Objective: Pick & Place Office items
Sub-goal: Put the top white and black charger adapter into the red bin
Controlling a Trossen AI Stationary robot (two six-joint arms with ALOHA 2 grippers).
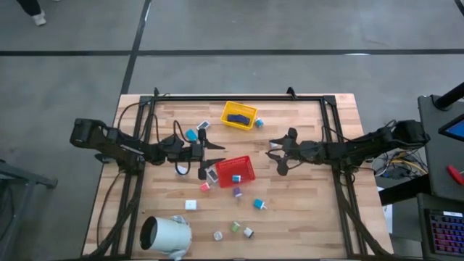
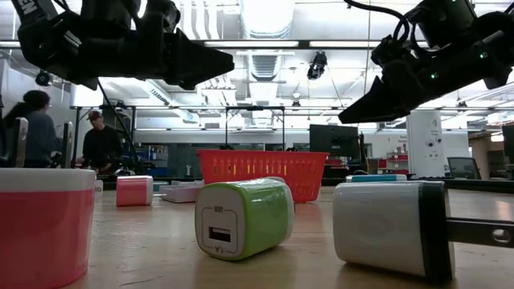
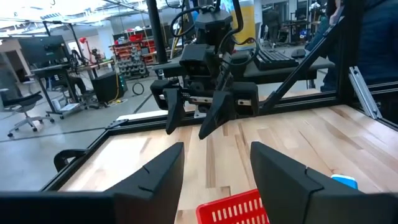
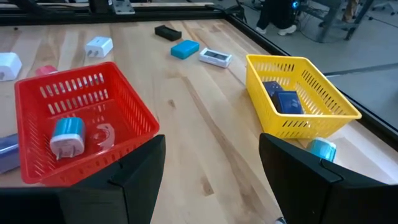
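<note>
Plastic little office items [image 1: 236,227] lie scattered on the table [image 1: 304,217], some already in the red tray [image 1: 245,163] and yellow tray [image 1: 229,107]. They look light, hard and slippery; pinch flat sides. Left gripper [image 1: 214,155] and right gripper [image 1: 276,155] hang open, empty.

navy pieces [image 4: 283,99] lay in yellow tray | teal-and-white piece [image 4: 67,137] lay in red tray | teal piece [image 1: 259,123] sat just beside yellow tray | pink [image 1: 205,186], purple [image 1: 237,192], white [image 1: 191,205], green [image 1: 235,227] pieces lay scattered on table near red tray
</note>
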